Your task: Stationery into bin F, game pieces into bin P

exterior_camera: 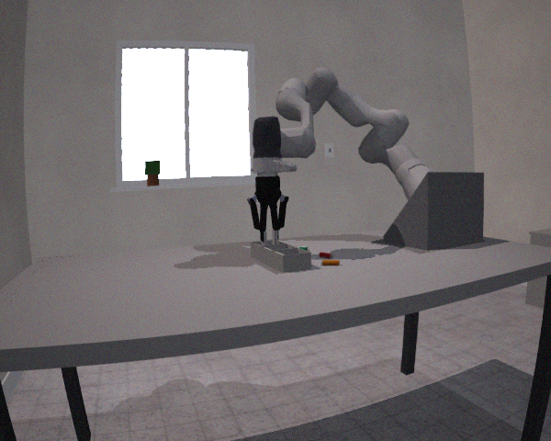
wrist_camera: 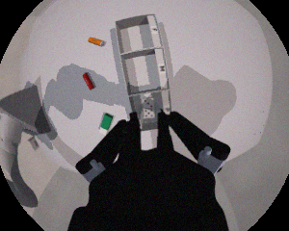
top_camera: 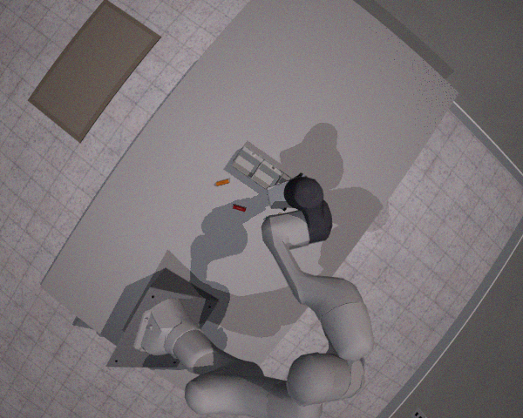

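Over the near end of the bin row [top_camera: 255,169] [exterior_camera: 295,262] [wrist_camera: 142,50], we've got the fingers [exterior_camera: 275,236] pointing straight down, slightly apart, a narrow gap showing between them. White, black-dotted game pieces [wrist_camera: 148,113] sit in that near compartment, right there between the fingers in the wrist view; how many, it's hard to tell. The middle and far compartments show bare bottoms. And out on the table [top_camera: 162,179] [exterior_camera: 171,296] [wrist_camera: 222,53], beside the row: the green-and-white piece [exterior_camera: 303,248] [wrist_camera: 106,122] lies nearest the near end, then the red piece [top_camera: 239,207] [exterior_camera: 324,254] [wrist_camera: 89,81], then the orange piece [top_camera: 222,182] [exterior_camera: 330,262] [wrist_camera: 95,41] near the far end, all three apart from one another. The bin letters are too small to read surely.
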